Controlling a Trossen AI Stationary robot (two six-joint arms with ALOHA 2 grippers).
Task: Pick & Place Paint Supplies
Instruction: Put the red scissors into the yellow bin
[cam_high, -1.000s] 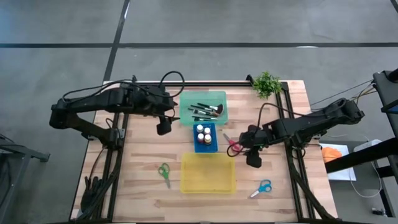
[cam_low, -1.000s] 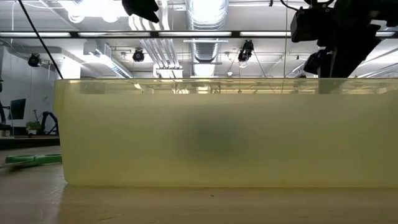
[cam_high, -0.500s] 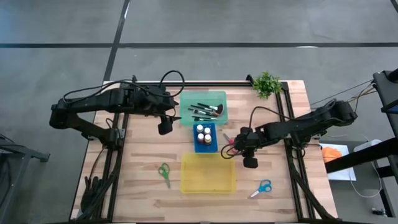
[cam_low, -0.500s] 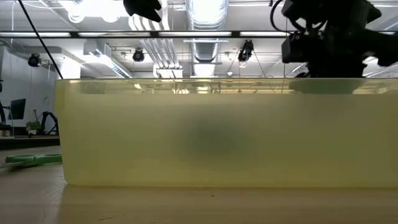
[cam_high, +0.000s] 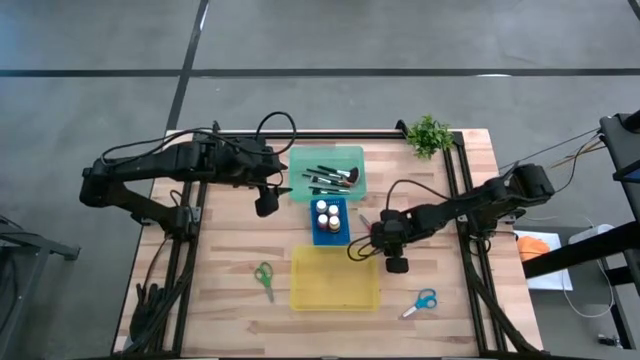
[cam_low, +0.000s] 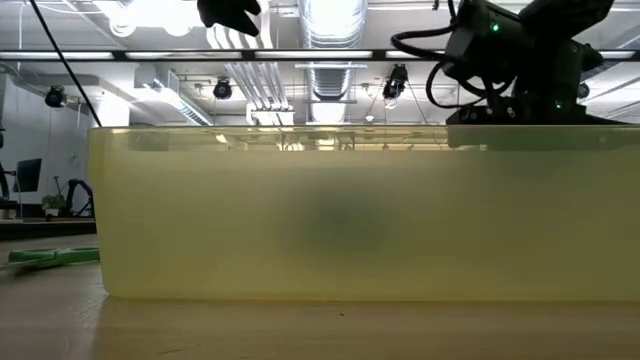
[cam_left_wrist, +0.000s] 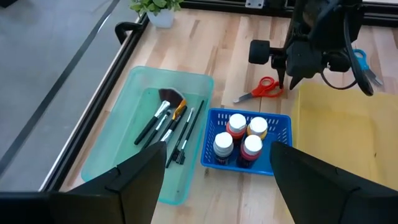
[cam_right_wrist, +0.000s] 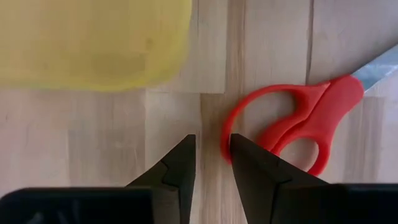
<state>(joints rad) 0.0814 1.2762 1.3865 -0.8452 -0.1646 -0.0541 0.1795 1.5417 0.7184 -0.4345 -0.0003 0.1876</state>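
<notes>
The red-handled scissors (cam_high: 366, 226) lie flat on the wood between the blue tray and the yellow tray's far right corner. My right gripper (cam_right_wrist: 211, 154) points down at them, open by a narrow gap, with the round handle loop (cam_right_wrist: 231, 127) right at one fingertip. My left gripper (cam_left_wrist: 217, 186) hangs open above the table, left of the green tray (cam_high: 352, 186) of black-handled brushes (cam_left_wrist: 168, 121). White-capped paint bottles (cam_left_wrist: 239, 140) stand in the blue tray (cam_high: 330, 239). Green scissors (cam_high: 264, 278) and blue scissors (cam_high: 422, 301) lie loose on the table. My right gripper comes from above, pointing down, at the outer rim of the red scissors' handle loop (cam_right_wrist: 227, 146). One fingertip (cam_right_wrist: 245, 158) stands against that rim, but I cannot tell whether it touches. The scissors lie flat on the table.
The yellow tray (cam_high: 335, 292) sits at the table's near middle; its wall (cam_low: 350, 210) fills the low view. A small leafy plant (cam_high: 428, 133) stands at the far right corner. Bare wood lies on the left and near right of the table.
My right gripper has moved toward the table's left and down, from beside the yellow tray's far right corner to the red scissors. The left arm and all loose items have kept still.
</notes>
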